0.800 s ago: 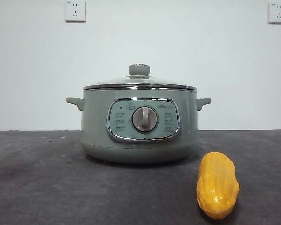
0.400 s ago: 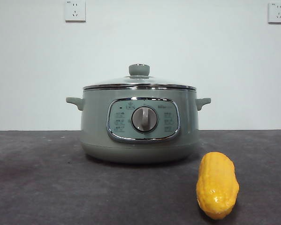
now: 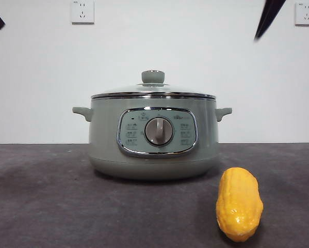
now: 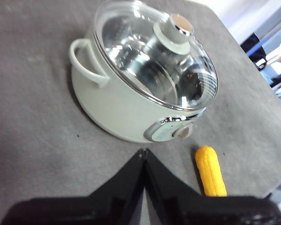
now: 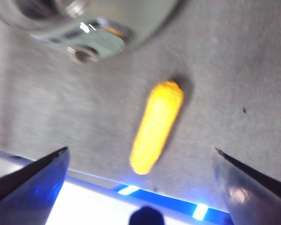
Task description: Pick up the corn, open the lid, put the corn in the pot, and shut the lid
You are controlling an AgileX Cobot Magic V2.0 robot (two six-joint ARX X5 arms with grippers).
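The pot (image 3: 153, 137) stood mid-table with the lid (image 3: 153, 92) seated on it, blocking any way inside. Above the knob (image 3: 153, 77) the air was open to twelve o'clock. The corn (image 3: 239, 203) lay apart at the pot's four o'clock, bare table (image 3: 46, 201) on every side of it. The right gripper (image 5: 140, 154), jaws spread wide, hung over it unobstructed.

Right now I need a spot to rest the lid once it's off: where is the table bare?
Bare tabletop stretches beside the pot on the side away from the corn. It is tightest between the corn and the pot.
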